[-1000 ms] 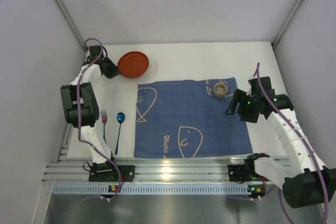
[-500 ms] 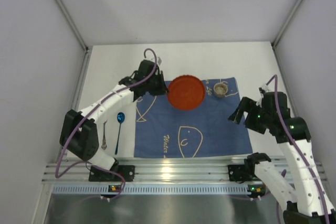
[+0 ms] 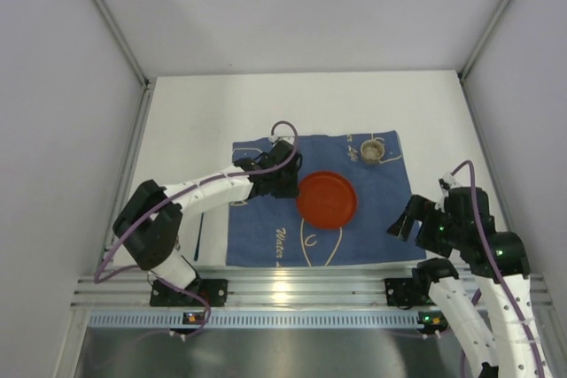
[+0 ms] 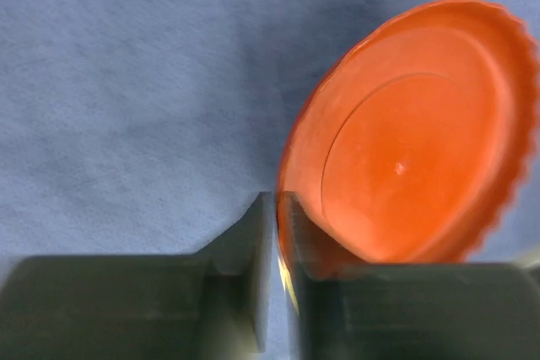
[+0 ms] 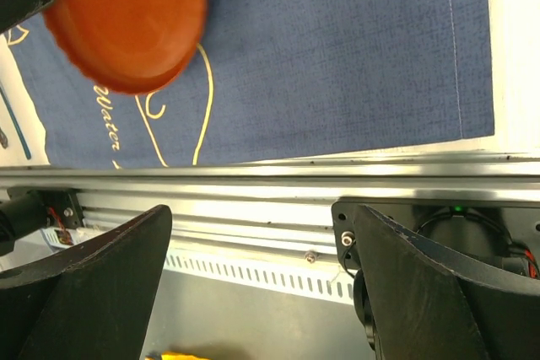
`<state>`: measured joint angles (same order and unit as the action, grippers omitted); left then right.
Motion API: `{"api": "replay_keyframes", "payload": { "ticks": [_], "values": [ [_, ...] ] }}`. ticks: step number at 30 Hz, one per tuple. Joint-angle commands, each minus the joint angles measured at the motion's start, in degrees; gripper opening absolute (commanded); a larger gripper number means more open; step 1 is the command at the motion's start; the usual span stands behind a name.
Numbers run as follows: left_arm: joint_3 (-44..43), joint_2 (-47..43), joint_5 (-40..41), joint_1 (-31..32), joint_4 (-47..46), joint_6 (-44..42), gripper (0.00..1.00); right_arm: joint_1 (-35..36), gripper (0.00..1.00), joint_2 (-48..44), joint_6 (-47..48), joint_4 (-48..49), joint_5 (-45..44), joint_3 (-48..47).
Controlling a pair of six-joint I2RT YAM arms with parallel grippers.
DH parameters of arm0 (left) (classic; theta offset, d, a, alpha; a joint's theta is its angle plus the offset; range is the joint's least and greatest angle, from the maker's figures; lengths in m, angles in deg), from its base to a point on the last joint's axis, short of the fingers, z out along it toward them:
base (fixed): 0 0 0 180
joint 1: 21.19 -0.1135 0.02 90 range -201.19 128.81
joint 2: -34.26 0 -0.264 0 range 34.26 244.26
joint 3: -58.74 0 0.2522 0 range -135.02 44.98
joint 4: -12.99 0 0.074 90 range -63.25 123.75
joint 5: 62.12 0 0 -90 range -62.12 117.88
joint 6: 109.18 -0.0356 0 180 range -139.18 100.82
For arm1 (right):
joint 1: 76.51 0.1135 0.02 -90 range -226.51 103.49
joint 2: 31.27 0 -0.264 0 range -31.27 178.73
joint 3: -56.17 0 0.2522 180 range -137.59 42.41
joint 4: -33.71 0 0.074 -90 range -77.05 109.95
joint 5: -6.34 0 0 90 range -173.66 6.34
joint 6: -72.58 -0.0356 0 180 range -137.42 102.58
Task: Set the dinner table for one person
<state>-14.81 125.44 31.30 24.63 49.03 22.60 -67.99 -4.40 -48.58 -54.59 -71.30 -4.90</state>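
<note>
My left gripper [image 3: 291,185] is just opening on the left rim of the orange plate [image 3: 326,199], which is over the middle of the blue placemat [image 3: 381,219] on the white dinner table [image 3: 204,104]. In the left wrist view the jaws [image 4: 278,208] are at the scalloped plate [image 4: 413,132] above the cloth [image 4: 126,82]; I cannot tell whether the plate touches it. My right gripper [image 3: 409,219] is open and empty at the placemat's near right corner. Its wrist view shows the plate [image 5: 118,14] and placemat [image 5: 337,56] beyond wide-apart fingers [image 5: 84,284].
A small beige cup [image 3: 373,150] stands on the placemat's far right corner. A thin spoon handle [image 3: 197,243] shows left of the placemat, mostly hidden by the left arm. The aluminium rail [image 3: 292,288] with both arm bases runs along the near edge.
My left gripper has carried the orange plate from the table's far left onto the middle of the placemat. My right arm has pulled back from the cup toward the near right.
</note>
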Motion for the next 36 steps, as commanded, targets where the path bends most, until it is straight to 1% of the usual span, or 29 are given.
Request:
{"api": "replay_keyframes", "payload": {
  "ticks": [1,2,3,4,5,6,9,10,11,12,13,14,15,16,17,19,21,23,24,26,29,30,31,32,33,34,36],
  "values": [
    [-0.33,0.14,5.44,-0.21,-0.84,1.82,0.33,0.27,0.89,-1.03,0.31,-2.18,1.00,-1.38],
    [-0.33,-0.38,6.24,-0.21,-0.05,1.90,0.51,0.19,0.89,-1.03,0.31,-2.36,1.00,-1.64],
    [-0.07,-2.13,6.94,-0.21,0.56,1.90,0.63,0.19,0.89,-1.12,0.83,-2.88,0.83,-2.17],
    [0.02,-3.27,8.26,-0.21,1.26,1.90,0.72,0.27,0.89,-1.21,0.92,-3.15,0.65,-2.43],
    [-0.15,-5.55,8.70,-0.21,2.05,1.90,0.84,0.19,0.89,-1.38,1.10,-3.41,0.47,-2.44],
    [-0.50,-6.79,9.67,-0.21,3.11,1.90,0.86,0.19,0.89,-1.65,1.36,-3.76,0.47,-2.44],
    [-2.52,-13.02,17.12,-0.38,12.14,3.13,0.86,0.19,0.89,-2.61,1.28,-4.29,1.00,-2.26],
    [-2.44,-14.96,20.02,-0.91,19.39,6.61,0.85,0.19,0.89,-2.96,1.19,-4.29,1.17,-2.26],
    [-1.83,-18.98,23.18,-4.48,22.68,8.91,0.82,0.19,0.89,-3.23,1.01,-4.29,1.26,-2.09],
    [-0.52,-21.28,22.60,-7.47,25.24,11.28,0.77,0.19,0.90,-3.67,0.84,-4.21,1.26,-1.74],
    [3.15,-23.57,19.55,-11.07,27.18,11.31,0.77,0.19,0.91,-3.84,0.75,-3.86,1.44,-1.39],
    [5.28,-28.37,18.74,-18.24,27.55,10.87,0.77,0.19,0.90,-3.93,0.66,-3.68,1.61,-0.60],
    [7.47,-30.68,18.29,-21.10,27.55,10.43,0.76,0.19,0.90,-3.93,0.57,-2.90,1.79,-0.07],
    [10.63,-32.62,17.42,-24.00,27.46,8.25,0.75,0.19,0.90,-3.76,0.57,-2.45,1.96,0.37],
    [11.62,-34.64,16.71,-29.07,28.59,7.36,0.74,0.19,0.90,-3.67,0.48,-2.01,2.49,1.25],
    [11.89,-34.58,14.08,-30.88,27.74,5.78,0.73,0.19,0.91,-3.06,0.31,-0.43,2.84,1.78],
    [11.89,-31.34,11.27,-33.42,28.59,7.43,0.73,0.19,0.90,-1.92,0.22,1.23,3.55,2.31],
    [13.02,-27.65,6.88,-38.15,27.73,7.35,0.71,0.28,0.90,-0.78,0.22,2.21,3.90,2.14],
    [14.51,-26.67,3.73,-39.31,26.51,7.61,0.70,0.19,0.90,0.27,0.31,2.99,3.81,1.96],
    [16.10,-25.44,2.03,-41.50,25.10,7.61,0.69,0.27,0.90,1.25,0.66,3.61,3.55,1.26],
    [18.30,-25.78,2.12,-43.18,23.78,8.14,0.68,0.28,0.90,2.92,1.54,4.32,3.02,0.90],
    [20.83,-25.96,1.07,-44.40,22.73,7.79,0.68,0.19,0.90,3.53,1.80,4.58,3.02,0.99],
    [22.42,-26.14,-2.42,-45.37,19.58,7.53,0.68,0.19,0.90,3.80,1.89,4.84,3.02,1.16],
    [24.18,-26.14,-4.54,-49.91,17.99,7.27,0.68,0.19,0.90,4.06,1.98,5.28,3.11,1.43],
    [26.89,-25.96,-6.04,-51.26,16.23,6.65,0.68,0.19,0.90,4.24,1.98,5.55,3.11,1.60],
    [27.61,-25.70,-6.67,-51.97,14.04,6.39,0.66,0.19,0.90,4.33,1.98,5.64,3.02,1.78],
    [27.01,-23.77,-6.42,-51.89,13.66,4.99,0.65,0.19,0.90,4.94,2.15,6.16,3.11,2.22]
  ]
}}
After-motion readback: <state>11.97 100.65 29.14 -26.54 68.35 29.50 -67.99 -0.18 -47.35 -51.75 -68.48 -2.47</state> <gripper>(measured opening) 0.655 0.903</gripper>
